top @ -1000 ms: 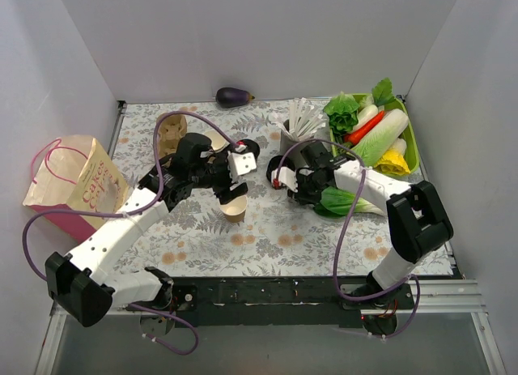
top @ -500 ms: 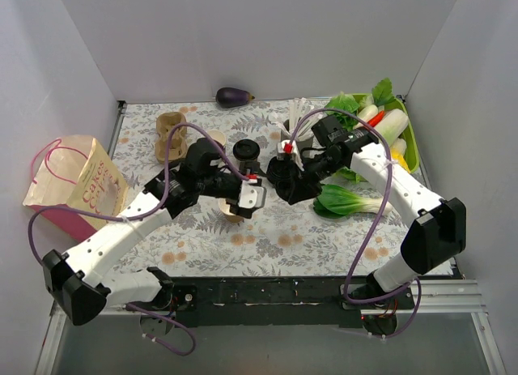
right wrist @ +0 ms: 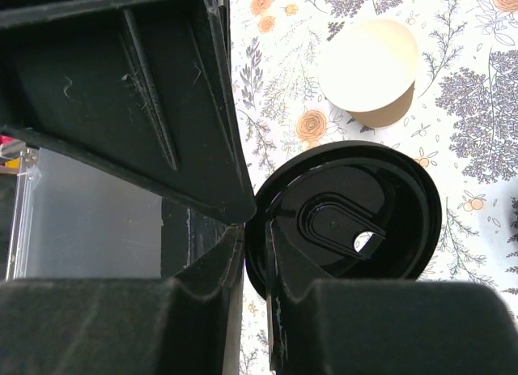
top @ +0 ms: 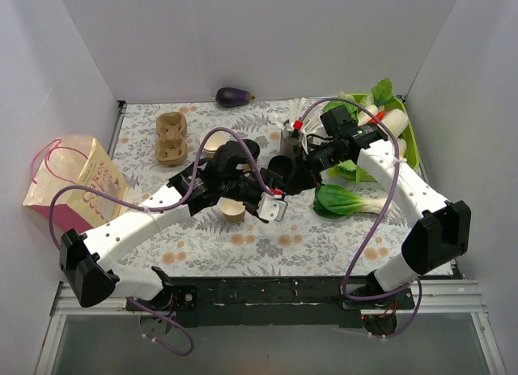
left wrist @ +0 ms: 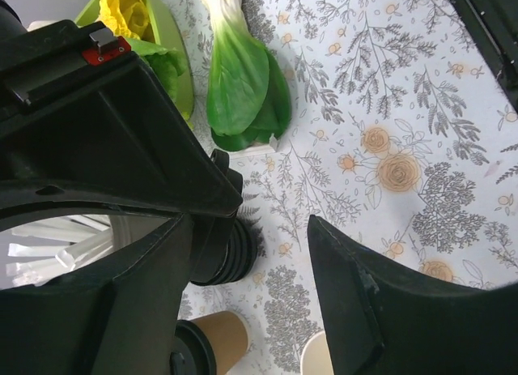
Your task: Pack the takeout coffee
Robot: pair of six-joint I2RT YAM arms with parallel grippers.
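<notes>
Floral tablecloth (top: 324, 237), right end effector (right wrist: 256, 229) gripping lid (right wrist: 348, 221)

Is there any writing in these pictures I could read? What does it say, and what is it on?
"Cake...": pink script on the front of the paper bag. Only the start can be made out, and the rest is too blurred to read.
Black lid: no print visible.
Paper cup: plain, no print visible.
Nothing else shows readable text.
</notes>
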